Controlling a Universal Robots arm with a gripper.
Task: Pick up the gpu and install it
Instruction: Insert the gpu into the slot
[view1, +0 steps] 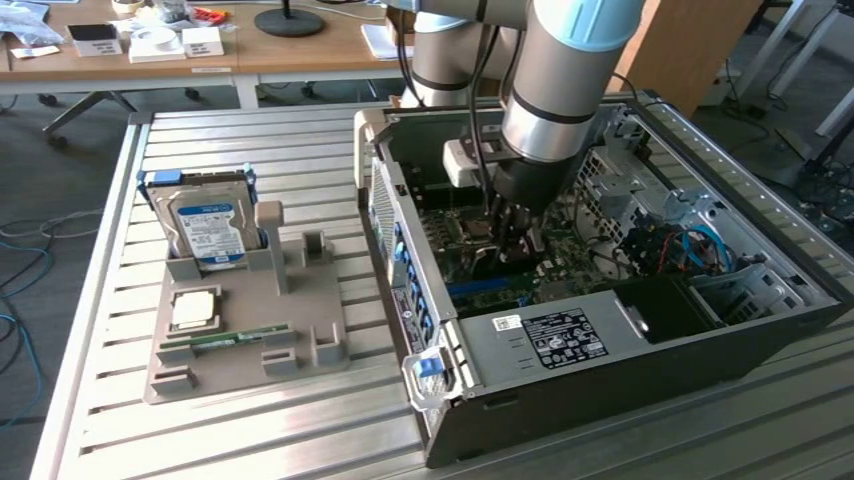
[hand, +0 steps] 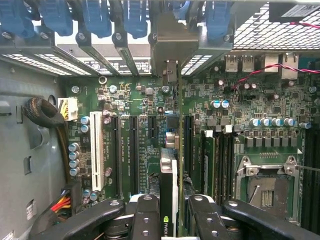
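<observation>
Starting at the exterior view's left, well away from the hand, a grey moulded plastic holder (view1: 247, 335) lies on the ribbed metal worktop (view1: 107, 430). A boxy silver hard drive (view1: 207, 225) with a blue-and-white label stands upright in the holder's back slot. In front of it sit a small square pale chip (view1: 195, 310) and a narrow green memory stick (view1: 240, 338) lying flat.

Nearer the hand is the open computer case (view1: 601, 330), a dark sheet-metal box lying on its side with blue plastic latches along its near edge and a labelled silver power supply (view1: 554, 335) inside.

The arm reaches down into the case, and the hand (view1: 514, 235) hangs close above the green motherboard (hand: 140, 100). In the wrist view the hand (hand: 168, 217), with its two black rounded fingers (hand: 145, 215), is closed narrowly on the gpu (hand: 168, 185), a thin flat card seen edge-on, dark with a pale strip down its face. The card stands upright between the fingers, above the row of long black expansion slots (hand: 132, 150), with a white slot (hand: 97, 150) off to one side. Whether its lower edge touches a slot I cannot tell.

Beyond the hand, toward the exterior view's right, lies a bundle of blue cables (view1: 694, 245).
</observation>
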